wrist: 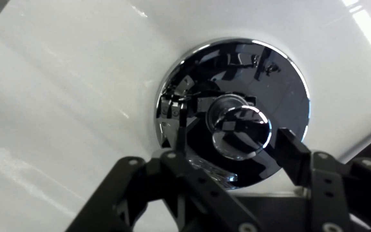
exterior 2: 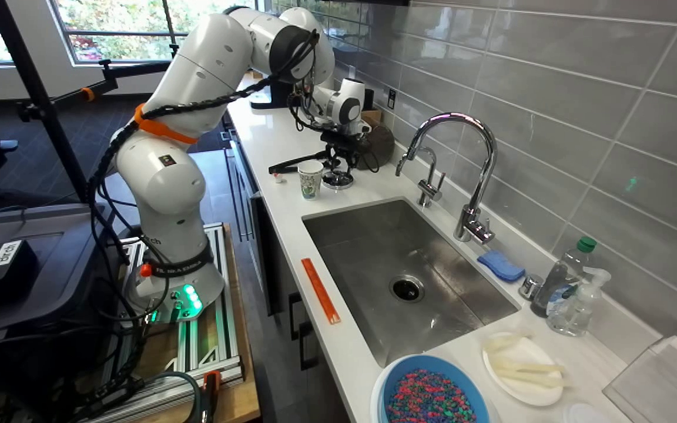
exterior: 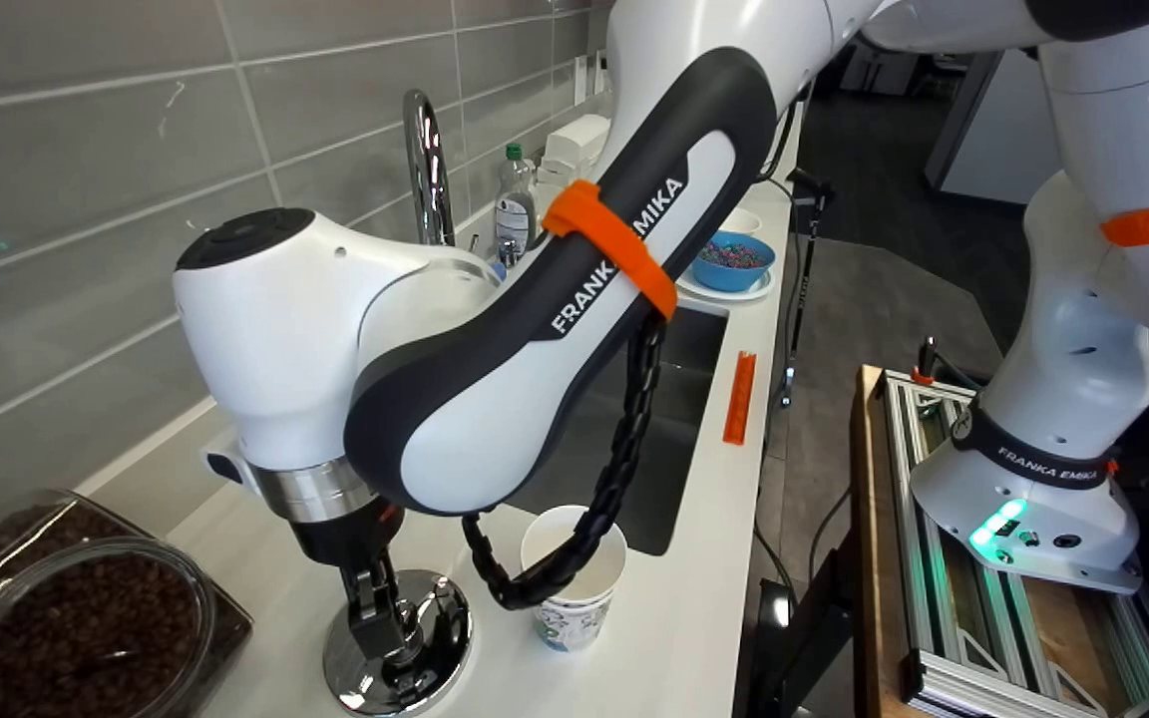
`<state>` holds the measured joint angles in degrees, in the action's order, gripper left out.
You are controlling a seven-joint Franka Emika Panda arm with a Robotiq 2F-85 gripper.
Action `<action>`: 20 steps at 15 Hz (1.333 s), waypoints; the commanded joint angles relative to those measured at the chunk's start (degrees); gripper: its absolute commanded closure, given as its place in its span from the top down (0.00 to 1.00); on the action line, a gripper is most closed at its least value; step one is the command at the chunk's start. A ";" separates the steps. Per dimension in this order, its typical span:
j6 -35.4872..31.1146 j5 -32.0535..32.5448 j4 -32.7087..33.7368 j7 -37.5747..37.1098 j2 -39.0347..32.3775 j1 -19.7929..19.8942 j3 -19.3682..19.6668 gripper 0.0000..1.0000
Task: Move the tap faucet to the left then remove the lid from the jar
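Observation:
The shiny round lid [wrist: 279, 87] rests on the white counter, its knob upward. Around that knob stands my gripper [wrist: 232, 133], a gap showing between the knob and each finger. In both exterior views the gripper [exterior: 395, 638] [exterior 2: 341, 163] points down over the lid [exterior: 450, 633] [exterior 2: 337, 181]. Beside the lid, the jar [exterior: 96, 547] has its mouth uncovered, with dark brown beans inside; it also shows in an exterior view as the dark jar [exterior 2: 381, 144] behind the gripper. The tall tap faucet [exterior 2: 487, 170] arches with its spout turned to the left there.
A patterned paper cup [exterior: 574, 618] stands close to the lid. Beyond it lies the sink [exterior 2: 368, 235], with a shorter tap [exterior 2: 429, 191] at its back edge. An orange strip [exterior 2: 319, 291] lies along the front edge. Bottles [exterior 2: 573, 294] and a blue bowl [exterior 2: 394, 376] stand past the sink.

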<state>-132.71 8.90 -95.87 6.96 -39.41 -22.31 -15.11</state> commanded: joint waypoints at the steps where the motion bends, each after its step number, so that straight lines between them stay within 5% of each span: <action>1: 1.39 0.09 1.29 0.52 -0.45 -0.48 0.23 0.72; 3: 0.62 0.22 0.31 0.01 0.76 -0.48 0.34 0.94; 5: -0.06 0.45 -0.79 -0.71 2.29 -0.59 0.57 0.99; 20: -2.25 3.13 -17.30 -9.10 23.50 -0.48 1.04 1.00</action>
<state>-132.81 10.34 -106.13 1.75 -22.57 -22.33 -14.65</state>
